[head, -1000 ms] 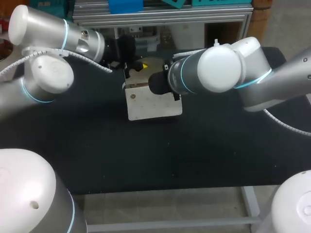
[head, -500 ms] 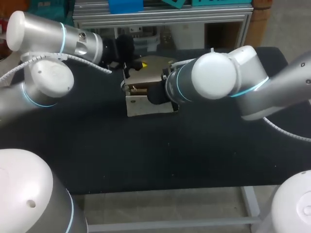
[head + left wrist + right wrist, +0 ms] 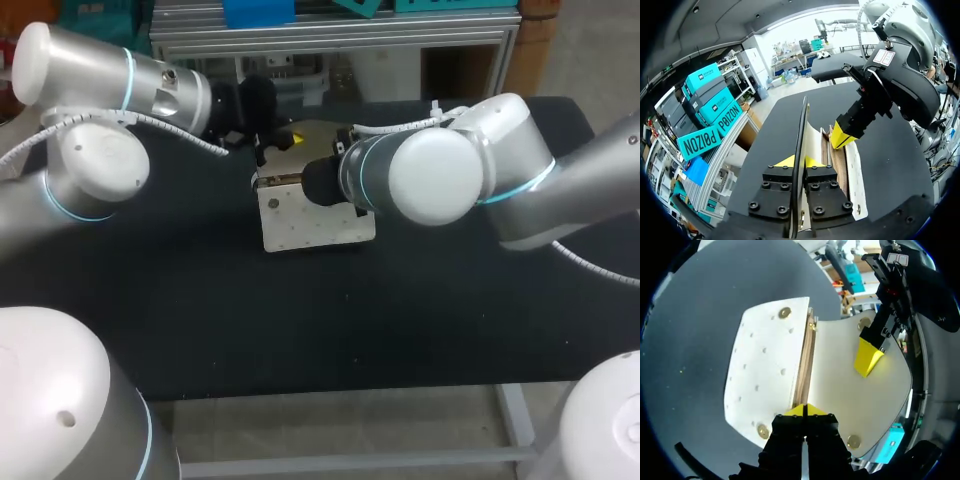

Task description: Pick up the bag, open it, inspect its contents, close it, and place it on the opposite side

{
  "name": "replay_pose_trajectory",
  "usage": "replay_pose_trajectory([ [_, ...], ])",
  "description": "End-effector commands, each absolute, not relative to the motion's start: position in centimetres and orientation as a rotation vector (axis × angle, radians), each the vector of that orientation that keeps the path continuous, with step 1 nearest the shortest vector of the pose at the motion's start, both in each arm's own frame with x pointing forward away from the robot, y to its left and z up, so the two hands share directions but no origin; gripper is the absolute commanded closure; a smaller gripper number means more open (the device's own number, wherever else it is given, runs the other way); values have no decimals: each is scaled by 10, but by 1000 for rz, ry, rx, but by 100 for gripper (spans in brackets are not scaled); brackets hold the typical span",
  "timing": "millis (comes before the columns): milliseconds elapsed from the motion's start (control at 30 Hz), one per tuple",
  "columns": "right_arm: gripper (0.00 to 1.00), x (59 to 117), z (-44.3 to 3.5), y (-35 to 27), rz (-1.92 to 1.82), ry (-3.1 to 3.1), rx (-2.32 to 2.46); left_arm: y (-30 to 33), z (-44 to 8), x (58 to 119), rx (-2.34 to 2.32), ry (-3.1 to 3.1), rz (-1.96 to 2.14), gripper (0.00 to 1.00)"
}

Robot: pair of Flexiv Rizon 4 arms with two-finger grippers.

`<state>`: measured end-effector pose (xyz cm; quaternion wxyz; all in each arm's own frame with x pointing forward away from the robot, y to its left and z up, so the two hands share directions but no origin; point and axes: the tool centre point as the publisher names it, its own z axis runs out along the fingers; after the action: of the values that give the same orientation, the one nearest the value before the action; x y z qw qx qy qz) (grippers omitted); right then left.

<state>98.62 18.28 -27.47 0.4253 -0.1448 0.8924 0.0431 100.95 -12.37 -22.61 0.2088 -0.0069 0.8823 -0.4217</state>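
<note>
A cream bag (image 3: 312, 222) with brass studs hangs just above the black table (image 3: 300, 320) at the back middle, held between both arms. In the left wrist view my left gripper (image 3: 797, 162) is shut on the thin edge of the raised flap (image 3: 803, 122). My right gripper (image 3: 804, 410) is shut on the brown rim of the studded front panel (image 3: 765, 370). The flap (image 3: 840, 390) is spread away from that panel, so the bag's mouth gapes a little. What is inside stays hidden. In the head view my right wrist covers the bag's top.
The table's dark surface runs wide in front of the bag and to both sides. My arms' white bases (image 3: 60, 400) (image 3: 605, 420) stand at the near corners. My right elbow (image 3: 440, 175) bulks over the table beside the bag.
My right arm has swung a little to the left. The bag's front panel tipped away half a second ago and now faces up again. Both grips have held.
</note>
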Motion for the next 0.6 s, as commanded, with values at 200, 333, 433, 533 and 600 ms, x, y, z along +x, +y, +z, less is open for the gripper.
replay_pose_trajectory([
  [200, 100, 1007, -299, 186, 108, 2314, -360, -119, -221, 1006, -22, 2435, -1194, 100],
  [333, 100, 1005, -311, 185, 112, 2360, -355, -118, -221, 1008, -30, 2428, -1207, 100],
  [433, 100, 1000, -315, 184, 118, 2374, -352, -116, -220, 1009, -38, 2423, -1212, 100],
  [533, 100, 996, -317, 185, 117, 2396, -347, -116, -220, 1010, -43, 2422, -1216, 100],
  [600, 100, 995, -318, 185, 122, 2425, -351, -116, -220, 1010, -44, 2421, -1218, 100],
])
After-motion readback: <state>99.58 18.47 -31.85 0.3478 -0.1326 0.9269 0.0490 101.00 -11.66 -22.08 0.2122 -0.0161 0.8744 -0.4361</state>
